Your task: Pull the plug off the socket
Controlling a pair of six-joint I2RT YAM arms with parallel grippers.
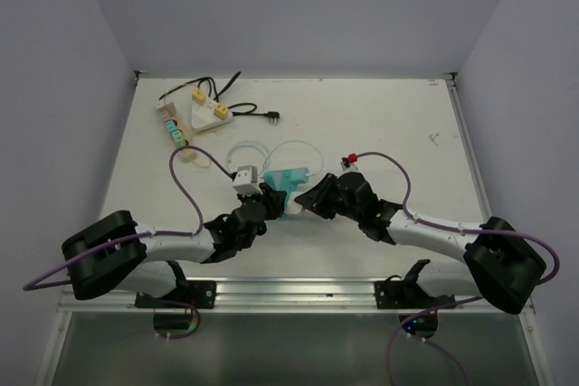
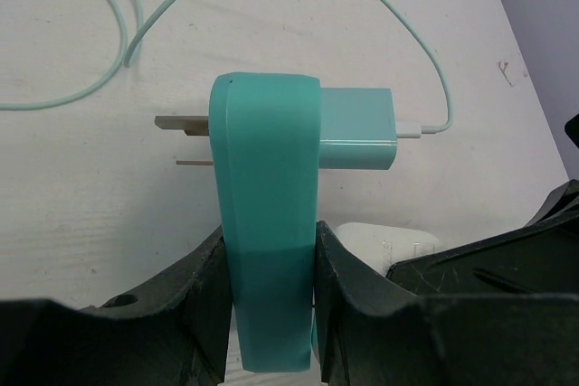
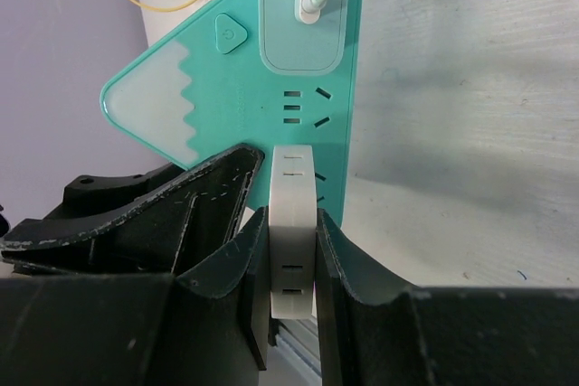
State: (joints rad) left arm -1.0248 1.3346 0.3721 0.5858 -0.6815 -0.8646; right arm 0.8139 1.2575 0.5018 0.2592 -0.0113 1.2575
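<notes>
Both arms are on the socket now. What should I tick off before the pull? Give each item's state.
1. Left gripper shut on the teal socket: ok.
2. Right gripper shut on the white plug: ok.
3. White plug seated in the socket, not yet out: ok.
4. Teal charger clear of the right fingers: ok.
5. Charger cable slack enough not to tug: cannot tell.

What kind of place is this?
Probably a robot test booth, not a home: a white table closed in by plain walls, with spare sockets in its far left corner.
</notes>
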